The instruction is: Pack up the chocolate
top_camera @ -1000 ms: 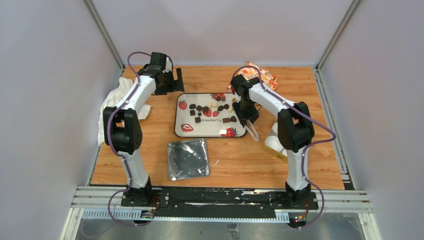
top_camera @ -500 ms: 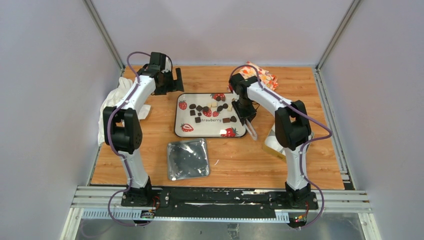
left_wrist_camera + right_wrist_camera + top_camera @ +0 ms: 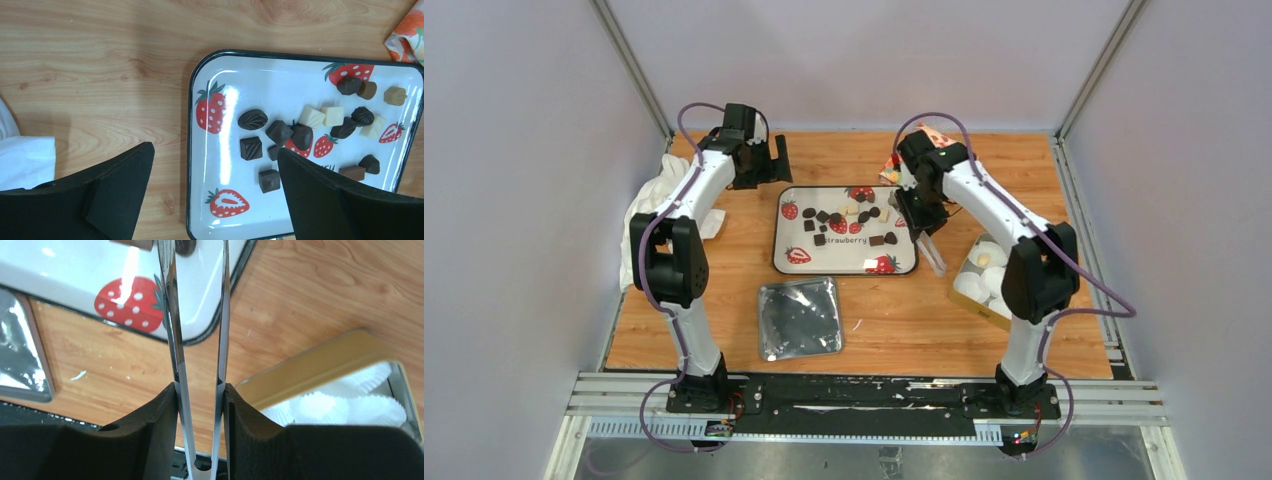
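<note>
The chocolate (image 3: 844,222) is several small dark, tan and cream pieces scattered on the white strawberry-print tray (image 3: 776,262). The pieces (image 3: 252,119) and the tray rim (image 3: 189,150) also show in the left wrist view. My left gripper (image 3: 774,160) is open and empty, raised behind the tray's far left corner (image 3: 215,152). My right gripper (image 3: 921,222) is shut on metal tongs (image 3: 932,255) at the tray's right edge. In the right wrist view the gripper (image 3: 200,387) holds the tongs (image 3: 172,315) with their arms apart, and a dark piece (image 3: 186,245) lies near the tips.
A gold box (image 3: 969,300) with white pleated paper cups (image 3: 350,405) stands right of the tray. A silver foil tray (image 3: 799,318) lies in front of the strawberry-print tray. A white cloth (image 3: 649,205) lies at the left, and an orange patterned wrapper (image 3: 939,140) at the back.
My right arm's elbow has swung out to the right, uncovering the gold box. The tongs stay by the tray's right edge. The left arm has not moved.
</note>
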`<action>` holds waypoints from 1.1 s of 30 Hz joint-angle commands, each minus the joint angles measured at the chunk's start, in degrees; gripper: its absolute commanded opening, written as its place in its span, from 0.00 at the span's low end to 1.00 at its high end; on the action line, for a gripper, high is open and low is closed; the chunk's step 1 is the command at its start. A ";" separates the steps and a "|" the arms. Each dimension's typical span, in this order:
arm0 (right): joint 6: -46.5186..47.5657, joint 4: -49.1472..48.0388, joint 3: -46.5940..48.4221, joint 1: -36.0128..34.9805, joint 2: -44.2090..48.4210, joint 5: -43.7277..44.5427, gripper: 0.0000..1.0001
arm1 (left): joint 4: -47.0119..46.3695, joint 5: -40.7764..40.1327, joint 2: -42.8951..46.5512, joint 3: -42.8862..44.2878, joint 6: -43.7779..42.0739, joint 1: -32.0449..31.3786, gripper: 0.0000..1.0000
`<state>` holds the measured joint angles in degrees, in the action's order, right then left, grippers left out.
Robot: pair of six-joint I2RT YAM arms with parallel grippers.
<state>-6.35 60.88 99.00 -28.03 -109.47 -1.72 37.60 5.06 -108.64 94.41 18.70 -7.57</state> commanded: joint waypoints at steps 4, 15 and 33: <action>-2.86 5.26 -12.19 5.54 16.38 -1.44 0.00 | 0.63 2.36 0.21 2.47 0.70 0.37 1.00; -16.79 6.15 -36.04 8.78 37.06 -0.69 0.01 | 0.56 4.69 1.45 2.09 2.50 0.28 1.00; -18.80 6.33 -47.95 9.31 42.05 1.66 0.03 | 0.19 5.11 4.13 -1.99 2.32 -0.34 1.00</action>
<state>-24.34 65.56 52.05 -19.64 -69.14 -1.08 37.85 9.34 -107.44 93.23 21.26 -7.68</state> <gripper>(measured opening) 0.386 0.997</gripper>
